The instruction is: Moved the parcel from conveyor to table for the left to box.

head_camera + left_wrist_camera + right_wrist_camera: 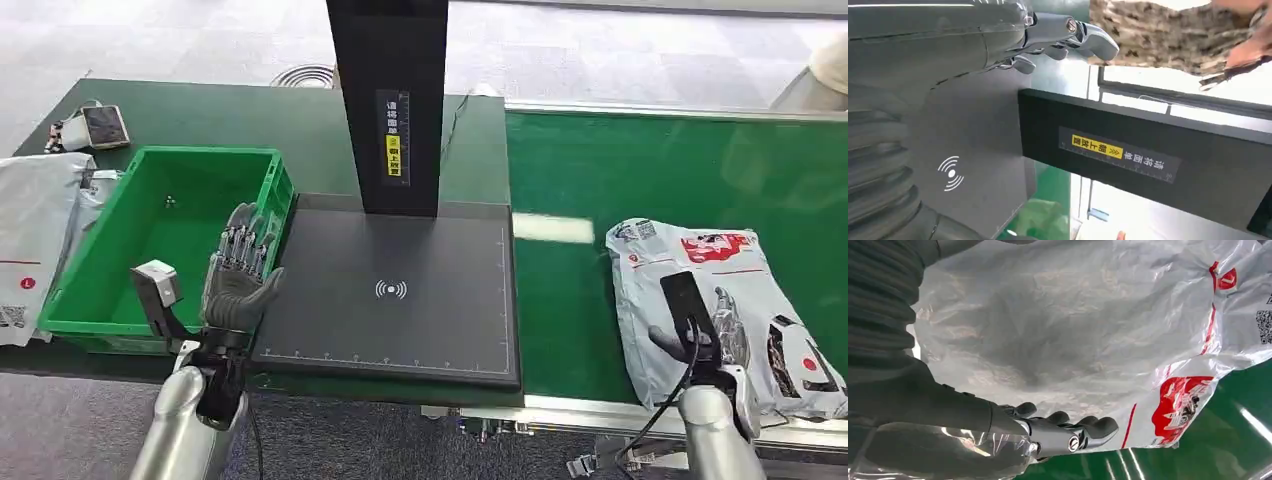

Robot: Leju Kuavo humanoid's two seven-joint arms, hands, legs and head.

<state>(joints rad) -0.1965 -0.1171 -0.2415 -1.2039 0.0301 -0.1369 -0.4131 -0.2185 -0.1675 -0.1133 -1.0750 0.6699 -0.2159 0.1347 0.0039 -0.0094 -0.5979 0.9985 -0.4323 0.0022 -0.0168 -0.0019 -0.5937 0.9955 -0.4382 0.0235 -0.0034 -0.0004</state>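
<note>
Parcel [715, 300] lying on green conveyor [600, 180], lower right of frame. Right hand [705, 340] resting on it, fingers open over plastic, apparently letting go. Left hand [240, 275] waiting spread, holding nothing, beside green box [160, 240] at left.

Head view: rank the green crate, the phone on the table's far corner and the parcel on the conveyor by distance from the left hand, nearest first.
1. Green crate: right beside the left hand, on its left.
2. Phone: far left corner of the table, beyond the crate.
3. Parcel: across the black scanner pad, on the conveyor under the right hand.
</note>
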